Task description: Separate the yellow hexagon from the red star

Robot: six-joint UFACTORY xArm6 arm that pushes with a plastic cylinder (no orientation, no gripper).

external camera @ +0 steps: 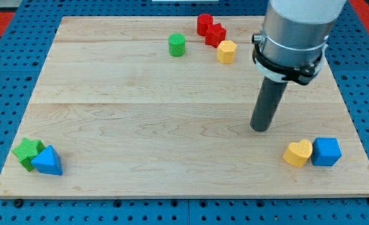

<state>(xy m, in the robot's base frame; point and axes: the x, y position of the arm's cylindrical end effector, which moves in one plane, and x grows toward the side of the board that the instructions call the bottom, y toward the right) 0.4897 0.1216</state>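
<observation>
The yellow hexagon (226, 51) sits near the view's top, right of centre, touching the red star (215, 34) at its upper left. A second red block (204, 24) touches the star's upper left. My tip (259, 129) rests on the board well below and to the right of the hexagon, apart from all blocks.
A green cylinder (177, 45) stands left of the red blocks. A yellow heart (298, 153) and a blue cube (326, 151) sit at the view's bottom right. A green star (27, 152) and a blue triangle (48, 160) sit at the bottom left. The wooden board (141, 119) lies on a blue pegboard.
</observation>
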